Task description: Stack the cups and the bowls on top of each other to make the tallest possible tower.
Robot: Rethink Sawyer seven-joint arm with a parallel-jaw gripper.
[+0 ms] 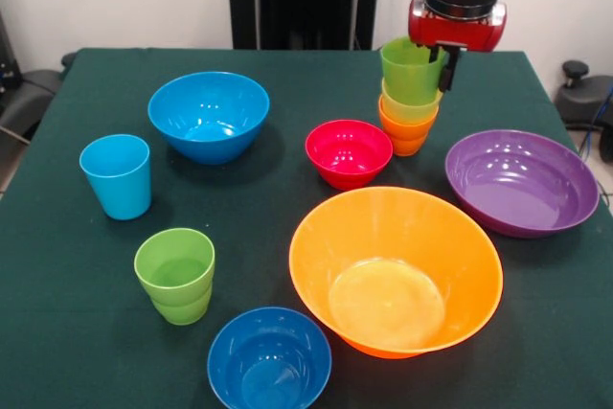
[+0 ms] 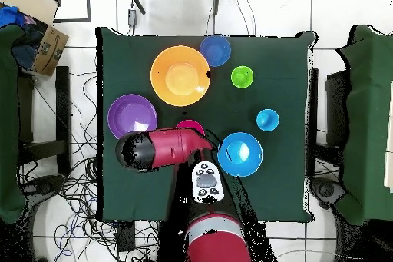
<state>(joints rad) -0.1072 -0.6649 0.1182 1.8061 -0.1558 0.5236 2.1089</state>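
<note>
1. The claw [image 1: 442, 56] hangs over the tabletop's [image 1: 86, 332] far right part in the front view; one dark finger [image 1: 448, 66] lies against the rim of the lime green cup [image 1: 412, 69]. Whether it grips the cup or stands apart from it, I cannot tell.
2. That green cup sits nested in a yellow cup [image 1: 410, 107], itself in an orange cup [image 1: 406, 133]: the tower, three high.
3. Just beside the tower stand the small red bowl [image 1: 349, 152] and the wide purple bowl [image 1: 521, 181], the latter near the right edge.
4. The large orange bowl [image 1: 395, 270] fills the near middle; a blue bowl [image 1: 269, 359] touches the near edge beside it.
5. Toward the left edge: the light blue cup [image 1: 117, 175], the stepped green cup [image 1: 175, 275], and the bigger blue bowl [image 1: 209, 115] farther back.
6. Overhead, the red arm [image 2: 165, 150] covers the tower entirely and part of the red bowl [image 2: 189, 127]; the front view alone shows the stack.
</note>
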